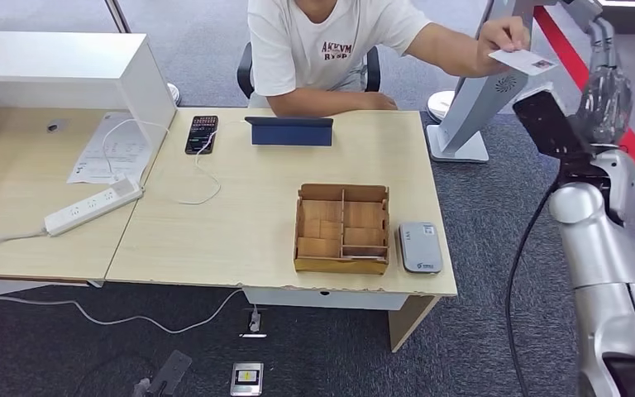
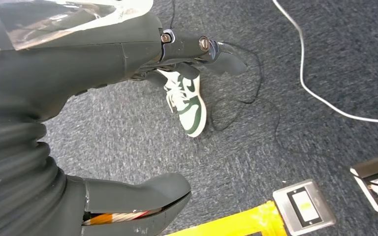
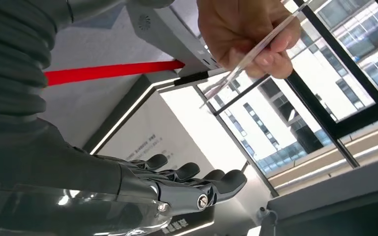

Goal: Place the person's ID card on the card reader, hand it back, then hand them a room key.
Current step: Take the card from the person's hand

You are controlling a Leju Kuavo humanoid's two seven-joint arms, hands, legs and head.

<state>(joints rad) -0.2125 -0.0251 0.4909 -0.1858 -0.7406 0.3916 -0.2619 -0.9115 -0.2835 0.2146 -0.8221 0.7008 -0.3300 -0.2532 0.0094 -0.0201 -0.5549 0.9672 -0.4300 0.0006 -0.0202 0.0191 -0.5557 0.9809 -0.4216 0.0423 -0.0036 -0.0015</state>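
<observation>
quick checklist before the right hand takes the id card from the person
1. ID card offered: held out in the person's hand - ok.
2. Right hand free: fingers apart, holding nothing - ok.
3. Right hand touching the card: a gap remains - not ok.
4. Card reader bare on the table - ok.
5. Left hand free: hangs over the floor, holds nothing - ok.
6. Room key in the wooden box - cannot tell.

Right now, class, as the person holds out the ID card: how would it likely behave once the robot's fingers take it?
The ID card looks thin and flat, so probably light and fairly stiff. It stays straight in the person's hand, pinched at one end. Its surface looks smooth, so it may slip in the right hand.
</observation>
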